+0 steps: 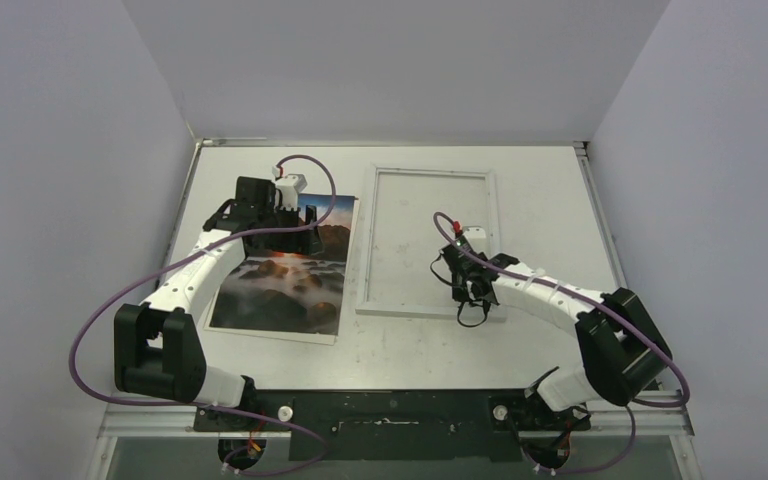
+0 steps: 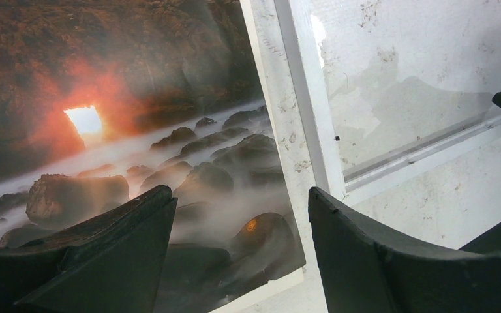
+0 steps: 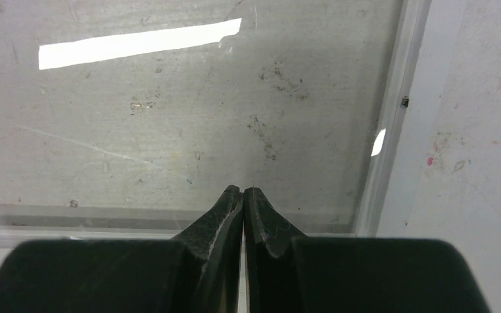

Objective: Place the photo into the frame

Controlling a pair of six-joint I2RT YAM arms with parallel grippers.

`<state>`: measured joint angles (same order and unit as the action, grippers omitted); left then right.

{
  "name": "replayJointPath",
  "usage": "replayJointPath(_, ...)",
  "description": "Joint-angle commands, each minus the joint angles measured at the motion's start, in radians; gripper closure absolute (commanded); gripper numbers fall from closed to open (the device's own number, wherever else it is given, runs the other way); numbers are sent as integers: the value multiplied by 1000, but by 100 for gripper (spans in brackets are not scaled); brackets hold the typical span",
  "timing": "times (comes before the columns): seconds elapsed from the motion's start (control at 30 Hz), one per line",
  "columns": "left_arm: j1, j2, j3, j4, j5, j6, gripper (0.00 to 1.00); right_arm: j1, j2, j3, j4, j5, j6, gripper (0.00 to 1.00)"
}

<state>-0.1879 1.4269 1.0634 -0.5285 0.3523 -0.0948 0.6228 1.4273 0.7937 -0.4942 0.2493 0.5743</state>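
Note:
The photo (image 1: 285, 280), dark rocks in white mist with an orange glow, lies flat on the table left of the frame (image 1: 430, 171), a thin white rectangle with clear glass. My left gripper (image 1: 298, 240) hovers open over the photo's upper right part. In the left wrist view its fingers (image 2: 104, 261) straddle the photo's (image 2: 137, 117) right edge and the frame's white rail (image 2: 303, 111), with nothing held. My right gripper (image 1: 465, 290) is shut at the frame's near right corner. In the right wrist view its tips (image 3: 243, 190) meet over the glass (image 3: 202, 117) by the rail (image 3: 398, 117).
The white table (image 1: 520, 340) is enclosed by grey walls on three sides. A black base plate (image 1: 390, 410) holds both arms at the near edge. Purple cables loop from each arm.

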Motion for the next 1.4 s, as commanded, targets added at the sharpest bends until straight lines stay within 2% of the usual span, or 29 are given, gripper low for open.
replayJointPath(0.0, 5, -36, 46, 12, 21, 10, 27, 2, 39, -20, 38, 4, 19, 95)
replayJointPath(0.53, 5, -31, 54, 5, 17, 12, 27, 9, -23, 66, -10, 11, 6, 95)
replayJointPath(0.7, 5, -26, 59, -3, 15, 13, 27, -5, -20, 157, -23, 64, -24, 92)
replayJointPath(0.77, 5, -26, 60, -2, 14, 13, 28, -44, 2, 201, -12, 82, -50, 86)
replayJointPath(1.03, 11, -25, 69, -19, 16, 18, 28, -256, 196, 416, 129, 94, -170, 83)
replayJointPath(1.37, 22, -27, 65, -24, 22, 21, 28, -331, 573, 759, 190, 74, -218, 86)
